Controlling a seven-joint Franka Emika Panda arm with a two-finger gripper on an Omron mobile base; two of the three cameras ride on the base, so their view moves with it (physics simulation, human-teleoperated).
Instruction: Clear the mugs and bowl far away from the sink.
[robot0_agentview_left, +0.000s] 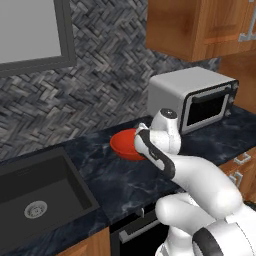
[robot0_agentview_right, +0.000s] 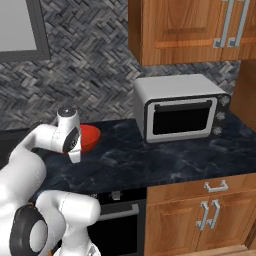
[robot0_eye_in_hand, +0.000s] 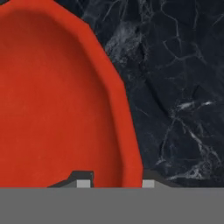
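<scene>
- Left base view: counter (robot0_agentview_left: 210, 145), dark marble; sink (robot0_agentview_left: 35, 192) sunk at its left end, toaster oven (robot0_agentview_left: 195, 97) at right by the wall.
- Bowl (robot0_agentview_left: 125, 142) sits btwn sink and oven, nr the wall; prob too close to the sink for the task.
- My gripper (robot0_eye_in_hand: 116, 181) straddles the bowl rim, one finger inside, one outside, pinching the wall, I judge for a lift.
- No labels or writing legible.

Rendered home kitchen: black marble counter (robot0_agentview_right: 165, 160), recessed black sink (robot0_agentview_left: 35, 192), grey toaster oven (robot0_agentview_right: 180, 107), wooden cabinets (robot0_agentview_right: 192, 30) above and below, herringbone tile backsplash (robot0_agentview_left: 100, 80).
</scene>
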